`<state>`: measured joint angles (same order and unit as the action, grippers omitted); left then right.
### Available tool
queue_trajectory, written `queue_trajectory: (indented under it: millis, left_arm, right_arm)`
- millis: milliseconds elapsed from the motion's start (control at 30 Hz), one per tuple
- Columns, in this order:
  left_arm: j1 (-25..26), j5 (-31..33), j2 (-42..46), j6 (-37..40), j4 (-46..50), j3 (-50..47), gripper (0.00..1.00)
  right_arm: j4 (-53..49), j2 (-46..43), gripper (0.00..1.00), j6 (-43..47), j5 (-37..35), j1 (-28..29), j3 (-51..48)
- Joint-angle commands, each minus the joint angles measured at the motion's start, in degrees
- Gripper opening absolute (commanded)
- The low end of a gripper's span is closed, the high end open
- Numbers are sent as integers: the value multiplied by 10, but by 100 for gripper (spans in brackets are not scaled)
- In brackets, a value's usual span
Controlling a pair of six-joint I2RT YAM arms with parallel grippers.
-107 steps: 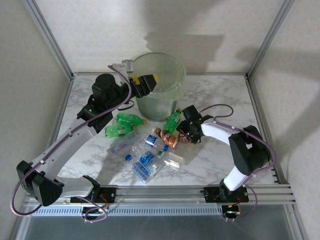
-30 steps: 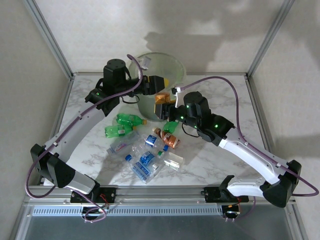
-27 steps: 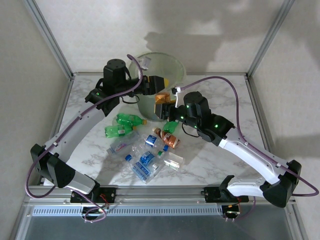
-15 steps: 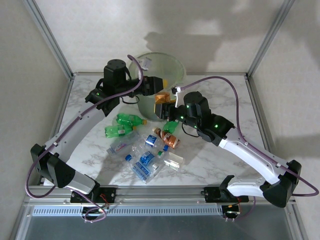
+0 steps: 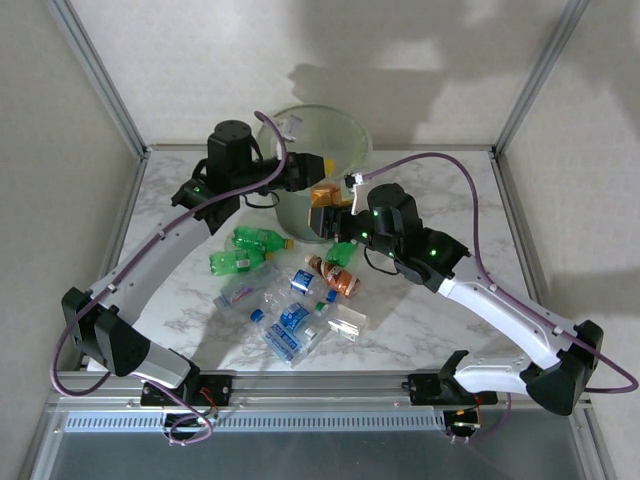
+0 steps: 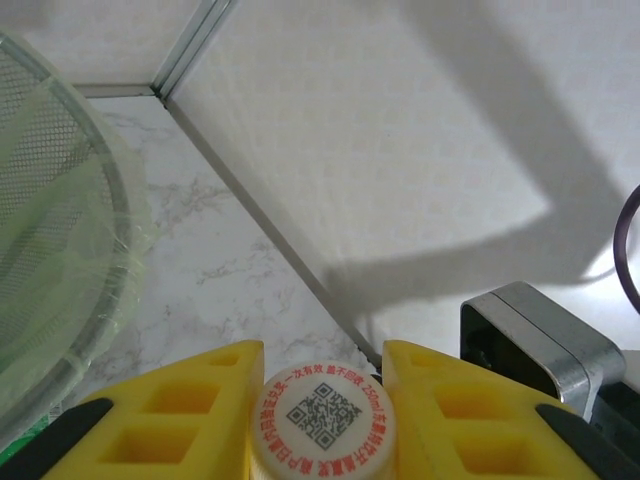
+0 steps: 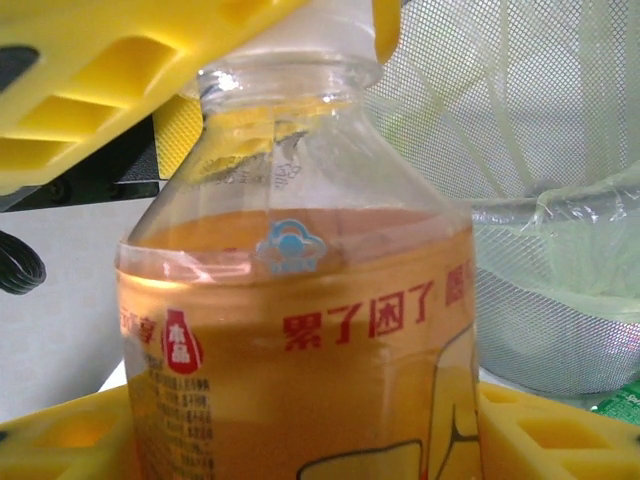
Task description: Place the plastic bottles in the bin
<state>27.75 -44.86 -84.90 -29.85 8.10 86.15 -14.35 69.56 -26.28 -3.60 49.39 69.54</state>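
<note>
Arms [image 5: 150, 262] meet by bin [image 5: 345, 140]: left jaws pinch cap [image 6: 323, 418] of orange bottle [image 7: 300, 380], right jaws' grip unclear.

Left hand [image 5: 320, 178] clamped shut, right hand [image 5: 326, 216] just below

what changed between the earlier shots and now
The right pincer carried the orange bottle up from the pile to the front of the bin. Within the last second the left pincer closed on its cap. Whether the right pincer has let go yet is unclear. The two green bottles and the blue-labelled bottles on the table stayed put.
</note>
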Motion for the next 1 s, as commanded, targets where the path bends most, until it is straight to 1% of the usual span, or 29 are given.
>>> queue_trajectory:
  millis: [0,133,200,300,367,433,533,700,967]
  left_arm:
    - [-20,25,22,-25,-31,-12,15]
    - [-39,68,46,-54,-70,-22,13]
    - [-50,95,69,-65,-107,-32,15]
    - [-52,158,95,-50,-131,-32,15]
    - [-52,200,105,-41,-142,-34,13]
    - [-52,256,106,-36,-143,-29,12]
    - [-52,322,95,-38,-156,-22,12]
    - [-52,382,61,-36,-193,-16,9]
    - [-52,440,-10,-12,-199,11,6]
  right_arm:
    - [20,-24,74,-6,-35,5,9]
    - [15,-37,86,-15,-80,5,8]
    - [9,-50,90,-27,-124,4,4]
    - [-8,-68,94,-50,-205,2,-1]
    - [-19,-76,95,-66,-244,0,-5]
    - [-31,-82,96,-84,-266,-7,-11]
    - [-46,-87,96,-109,-271,-20,-18]
    - [-56,-94,97,-137,-260,-35,-36]
    - [-103,-86,97,-178,-255,-61,-46]
